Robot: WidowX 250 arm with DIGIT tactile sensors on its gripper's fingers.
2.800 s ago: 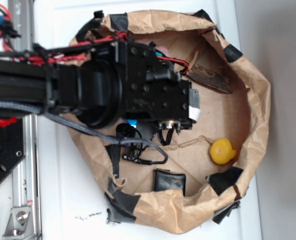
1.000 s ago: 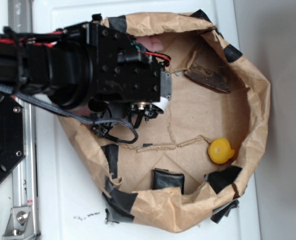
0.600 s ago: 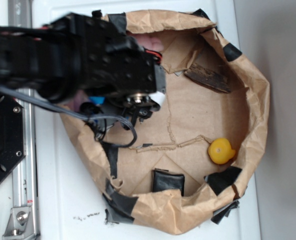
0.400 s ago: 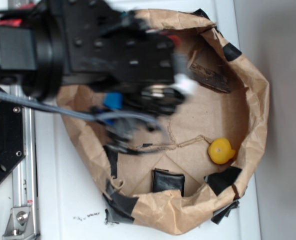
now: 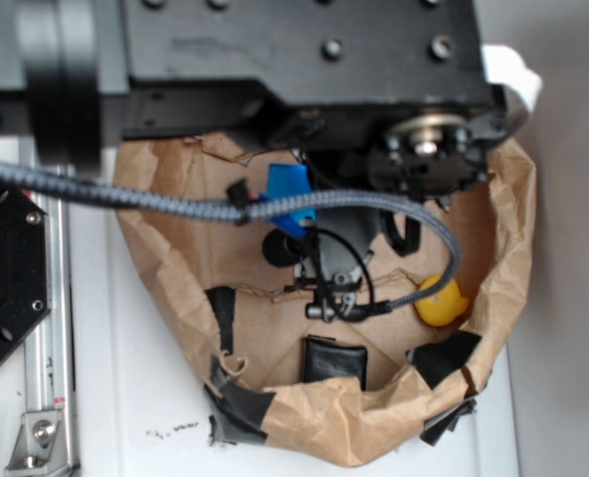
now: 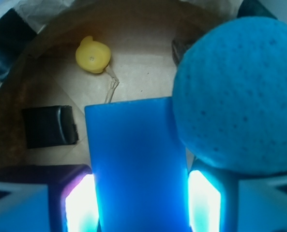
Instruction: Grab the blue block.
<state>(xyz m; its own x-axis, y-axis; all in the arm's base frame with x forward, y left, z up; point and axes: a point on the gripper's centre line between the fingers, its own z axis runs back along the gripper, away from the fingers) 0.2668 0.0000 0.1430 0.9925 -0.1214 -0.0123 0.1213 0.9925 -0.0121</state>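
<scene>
The blue block (image 6: 136,164) is a flat bright-blue slab that fills the gap between my two fingers (image 6: 80,203) in the wrist view. My gripper (image 6: 138,193) is shut on it and holds it above the bag floor. The fuzzy teal ball (image 6: 235,92) sits close against the block's right edge, above my right finger. In the exterior view the block (image 5: 287,189) hangs under the raised arm, with my gripper (image 5: 294,224) mostly hidden by the arm and cables. The ball is hidden there.
A brown paper bag (image 5: 513,229) with black tape patches walls the area. On its floor lie a yellow duck (image 5: 441,301), also in the wrist view (image 6: 92,54), and a black pouch (image 5: 336,360), (image 6: 49,126). A dark wood piece (image 6: 178,47) peeks out beside the ball.
The arm has risen from the bag's left floor toward the camera and swung right. The blue block, partly hidden under it before, now hangs in the jaws.
</scene>
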